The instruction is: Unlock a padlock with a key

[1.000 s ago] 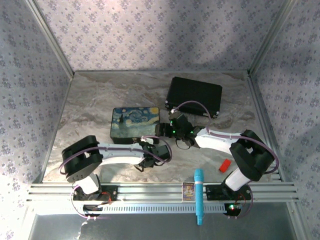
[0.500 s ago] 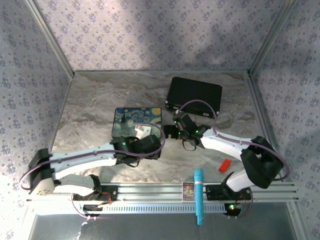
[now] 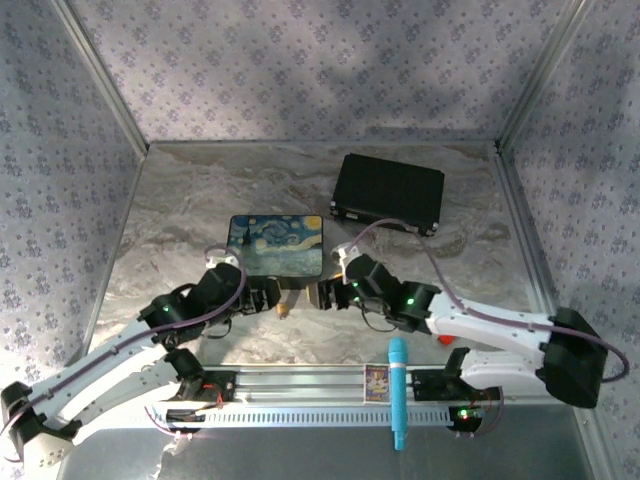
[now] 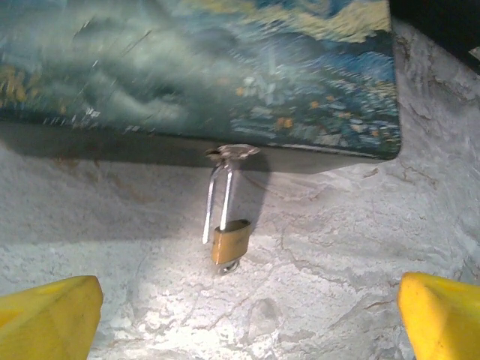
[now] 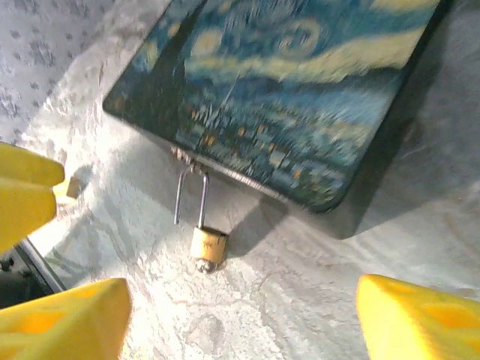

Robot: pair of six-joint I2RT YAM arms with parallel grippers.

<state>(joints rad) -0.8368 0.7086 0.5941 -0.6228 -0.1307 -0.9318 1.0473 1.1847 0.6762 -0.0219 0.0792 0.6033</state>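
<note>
Top external view: the painted box lies near the middle of the table, with a black case close by at its 2 o'clock. The padlock lies on the marble just off the box's 6 o'clock edge. The left gripper sits near the padlock's 9 o'clock and the right gripper near its 3 o'clock, so the padlock lies between the two and neither touches it. A blue marker lies across the front rail at 5 o'clock.

Left wrist view: the yellow fingers stand at the lower corners, jaws spread wide with nothing between them. The padlock lies at 12 o'clock from them. Its shackle hooks through the hasp on the box's side. One shackle leg enters the brass body. The other ends free beside it.

Right wrist view: this gripper's fingers are also wide apart and hold nothing. The padlock lies at 12 o'clock from them, hanging from the hasp with one shackle leg out of the body. A silvery stub shows at the body's 6 o'clock end; whether it is the key cannot be told.
</note>
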